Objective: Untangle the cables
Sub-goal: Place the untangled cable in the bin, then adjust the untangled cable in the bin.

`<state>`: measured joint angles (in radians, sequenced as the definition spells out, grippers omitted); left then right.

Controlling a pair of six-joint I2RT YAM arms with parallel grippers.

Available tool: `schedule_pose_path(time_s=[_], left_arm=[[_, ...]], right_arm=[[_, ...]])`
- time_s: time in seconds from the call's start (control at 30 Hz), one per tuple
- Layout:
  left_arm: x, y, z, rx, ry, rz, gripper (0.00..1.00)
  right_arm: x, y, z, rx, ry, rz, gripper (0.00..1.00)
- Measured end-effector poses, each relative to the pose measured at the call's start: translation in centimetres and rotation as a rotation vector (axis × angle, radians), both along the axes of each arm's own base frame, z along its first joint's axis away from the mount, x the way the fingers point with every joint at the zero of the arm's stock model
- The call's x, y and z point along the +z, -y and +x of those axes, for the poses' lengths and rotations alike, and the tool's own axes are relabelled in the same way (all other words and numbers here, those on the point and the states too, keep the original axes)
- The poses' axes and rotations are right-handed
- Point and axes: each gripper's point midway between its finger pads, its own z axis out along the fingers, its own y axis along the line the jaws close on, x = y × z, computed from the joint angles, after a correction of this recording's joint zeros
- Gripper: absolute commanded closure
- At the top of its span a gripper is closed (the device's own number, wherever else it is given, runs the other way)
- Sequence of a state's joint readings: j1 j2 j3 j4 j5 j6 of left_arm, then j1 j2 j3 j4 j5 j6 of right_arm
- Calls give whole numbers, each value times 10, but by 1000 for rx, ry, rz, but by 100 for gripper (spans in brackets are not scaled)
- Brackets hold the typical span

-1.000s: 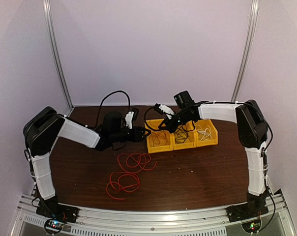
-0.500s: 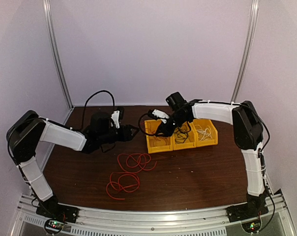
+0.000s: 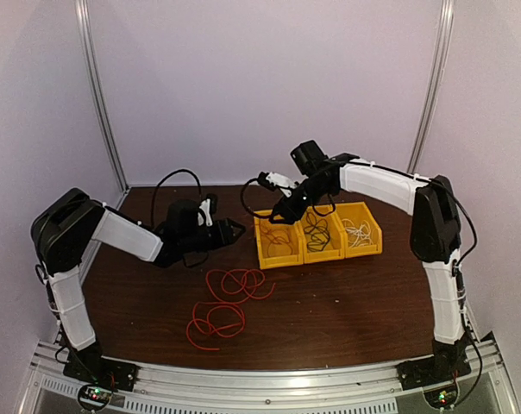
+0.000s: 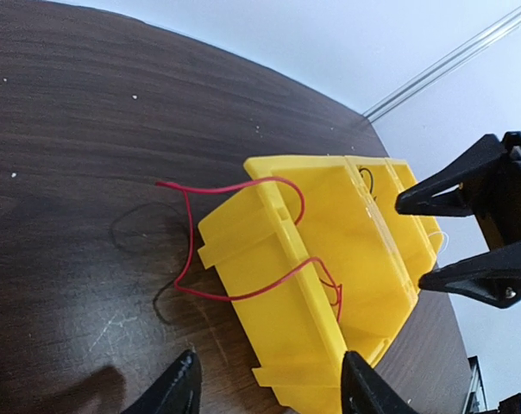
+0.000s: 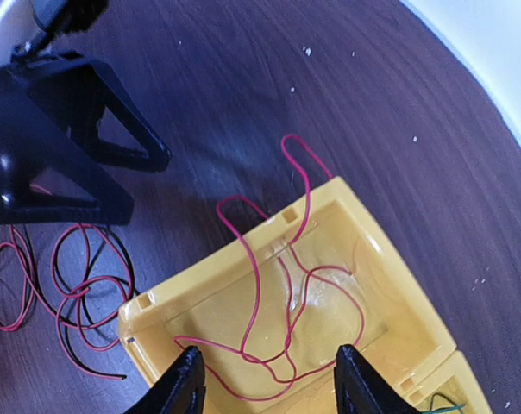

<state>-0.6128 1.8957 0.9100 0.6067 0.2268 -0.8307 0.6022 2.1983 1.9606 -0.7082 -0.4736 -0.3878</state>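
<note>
Thin red wire (image 5: 254, 285) partly inside leftmost yellow plastic bin (image 5: 398, 328), trailing over its rim onto dark wooden table (image 3: 347, 293); black wire (image 3: 316, 233), white wire (image 3: 360, 231) in neighbouring bins (image 3: 325, 253). Left gripper (image 4: 273, 392), right gripper (image 5: 269, 379): jaws wide apart, empty.

Right wrist view's bottom edge crops the yellow bin (image 5: 390, 259)

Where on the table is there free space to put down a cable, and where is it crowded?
Free: the table between the yellow bins and the near edge, right of the red cable. Crowded: the leftmost bin, with the left gripper and right gripper beside it.
</note>
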Motion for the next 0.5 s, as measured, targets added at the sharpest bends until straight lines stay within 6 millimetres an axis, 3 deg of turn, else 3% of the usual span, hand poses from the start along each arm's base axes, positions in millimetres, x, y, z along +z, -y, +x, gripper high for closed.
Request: schedule_pose_path(time_s=[0.1,0.2,0.5], left_arm=[[-4,-1,6,14,-28,-35,46],[-8,-2,8,26,-52,-54,46],[-11,-4,4,26,-67,-74,46]], right_arm=[[17,-9,8,9,39,26,46],[15,-14,14,27,53,25,45],[-42,-17,10,80,-22,-44,45]])
